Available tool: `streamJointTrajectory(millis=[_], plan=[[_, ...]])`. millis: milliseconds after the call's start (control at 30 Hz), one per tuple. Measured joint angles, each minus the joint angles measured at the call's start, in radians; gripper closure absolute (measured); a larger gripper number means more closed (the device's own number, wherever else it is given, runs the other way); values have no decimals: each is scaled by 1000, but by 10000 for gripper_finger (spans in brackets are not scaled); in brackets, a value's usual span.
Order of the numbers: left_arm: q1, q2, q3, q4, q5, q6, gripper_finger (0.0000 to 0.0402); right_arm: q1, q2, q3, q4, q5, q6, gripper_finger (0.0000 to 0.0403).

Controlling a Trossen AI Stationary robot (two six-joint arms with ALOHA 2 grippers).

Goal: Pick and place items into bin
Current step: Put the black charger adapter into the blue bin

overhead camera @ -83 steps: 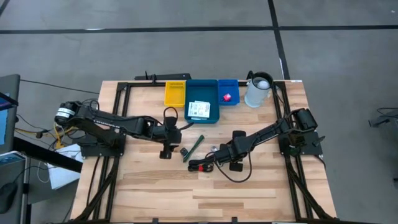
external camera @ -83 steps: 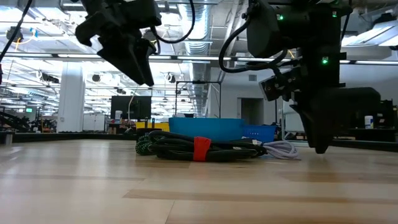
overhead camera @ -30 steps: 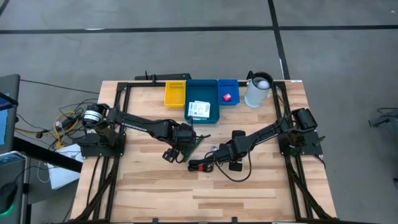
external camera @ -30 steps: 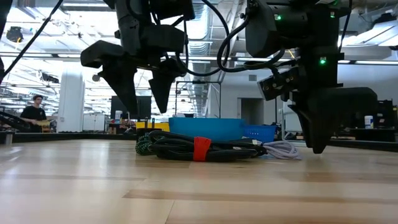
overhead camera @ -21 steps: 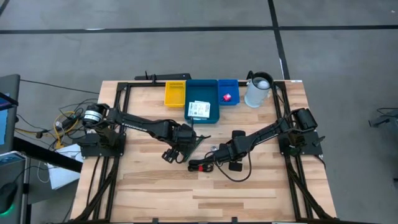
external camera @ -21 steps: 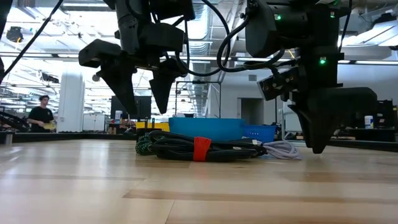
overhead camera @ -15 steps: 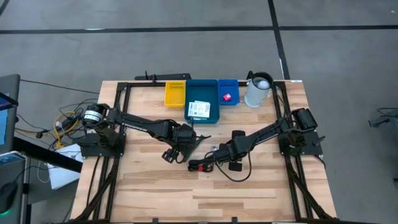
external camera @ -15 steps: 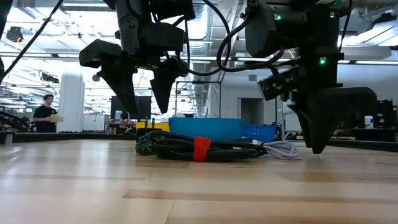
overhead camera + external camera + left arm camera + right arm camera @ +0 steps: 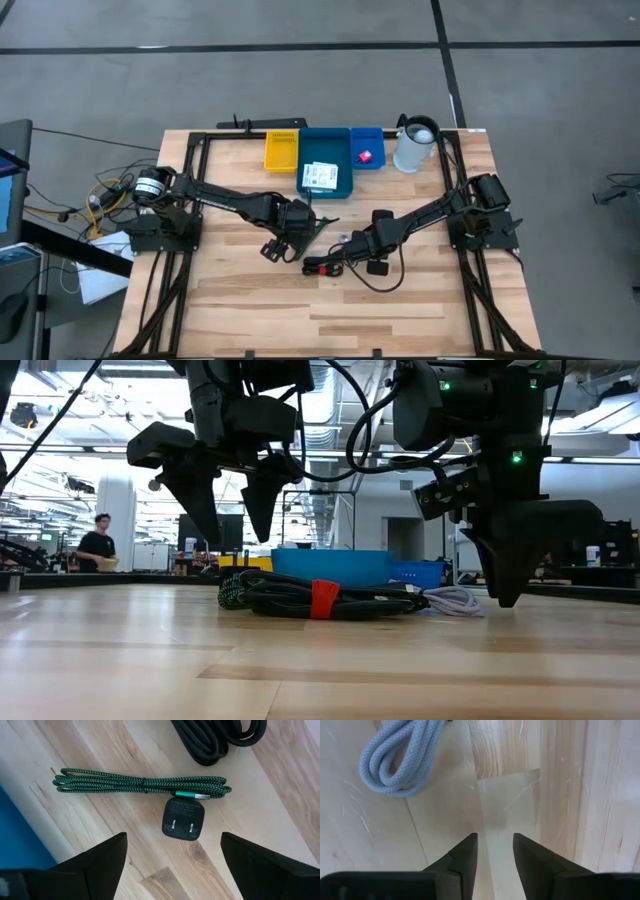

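Note:
My left gripper (image 9: 172, 851) (image 9: 287, 244) is open and hovers over a green-and-black braided cable (image 9: 140, 785) coiled flat on the wood, with a small black plug adapter (image 9: 182, 818) at its end. One finger stands on either side of the adapter, above it. The black cable bundle with a red band (image 9: 320, 598) (image 9: 338, 266) lies just beyond. My right gripper (image 9: 495, 845) (image 9: 505, 592) is open by a narrow gap, low over bare wood beside a pale grey cable coil (image 9: 402, 762) (image 9: 450, 600). White cards (image 9: 320, 176) lie in the teal bin (image 9: 326, 142). A pink piece (image 9: 365, 156) sits in the small blue bin.
Three bins stand side by side at the far edge: yellow (image 9: 281, 150), teal, and small blue (image 9: 368, 138). The white jug (image 9: 413, 146) is to their right. The near half of the table (image 9: 330, 320) is bare wood. A person (image 9: 98, 545) stands far off in the room.
Over the last second both arms have held still. Before that, my left gripper moved toward the table's right to a place above the green cable and turned about, so that its fingers now show spread apart in the low view.

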Motion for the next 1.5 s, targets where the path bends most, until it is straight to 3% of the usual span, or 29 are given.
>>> streamJointTrajectory(millis=[667, 1300, 1500], plan=[[0, 103, 4, 34, 94, 49, 89, 0, 0, 0, 9, -2, 0, 285], [14, 121, 2, 38, 97, 72, 89, 0, 0, 0, 9, -2, 0, 285], [30, 154, 5, 43, 149, 77, 97, 0, 0, 0, 13, -2, 0, 285]])
